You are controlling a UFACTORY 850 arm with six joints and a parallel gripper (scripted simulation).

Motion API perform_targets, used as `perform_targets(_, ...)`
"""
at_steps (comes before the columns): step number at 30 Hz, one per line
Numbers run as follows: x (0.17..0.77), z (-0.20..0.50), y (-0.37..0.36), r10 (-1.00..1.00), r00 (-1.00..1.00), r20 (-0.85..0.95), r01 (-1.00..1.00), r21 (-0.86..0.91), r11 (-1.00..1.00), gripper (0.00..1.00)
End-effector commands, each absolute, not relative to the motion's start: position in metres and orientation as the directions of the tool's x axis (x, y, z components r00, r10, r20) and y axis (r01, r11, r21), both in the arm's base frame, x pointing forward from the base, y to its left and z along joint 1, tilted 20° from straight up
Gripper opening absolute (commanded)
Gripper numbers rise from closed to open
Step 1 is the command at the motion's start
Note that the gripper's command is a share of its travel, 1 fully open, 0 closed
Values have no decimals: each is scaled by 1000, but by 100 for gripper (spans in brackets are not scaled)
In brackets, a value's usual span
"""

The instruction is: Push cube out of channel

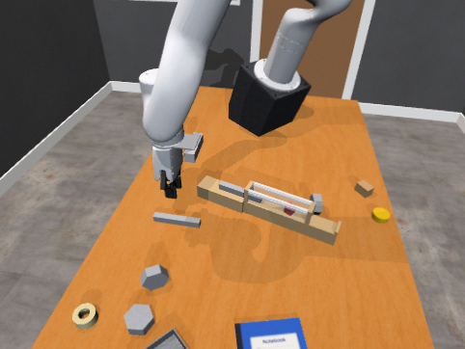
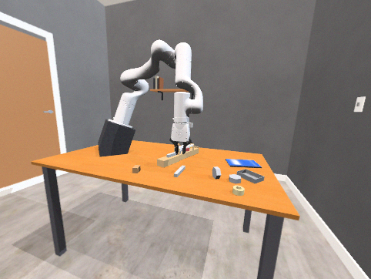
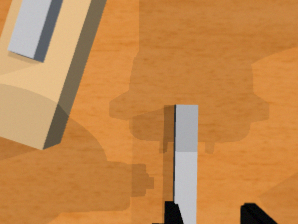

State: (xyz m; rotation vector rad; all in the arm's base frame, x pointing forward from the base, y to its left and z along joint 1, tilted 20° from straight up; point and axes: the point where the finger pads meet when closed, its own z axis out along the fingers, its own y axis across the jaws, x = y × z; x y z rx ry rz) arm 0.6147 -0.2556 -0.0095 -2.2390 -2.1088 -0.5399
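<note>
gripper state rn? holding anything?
Gripper: partly open, holding nothing. It hangs over the loose grey bar, which lies on the table.

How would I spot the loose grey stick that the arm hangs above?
Start at the long tan channel mid-table. Off its end under the arm, nearer the camera, a slim grey bar lies flat on the wood. Unlike the grey bar inside the channel, it lies alone, apart from everything.
</note>
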Motion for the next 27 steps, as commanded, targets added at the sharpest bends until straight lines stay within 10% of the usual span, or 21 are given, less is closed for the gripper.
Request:
perform_targets(1,615,-8,-256,965,28,260,971,221,-88,39)
perform_targets(27,637,-93,-234,965,28,260,971,221,-88,39)
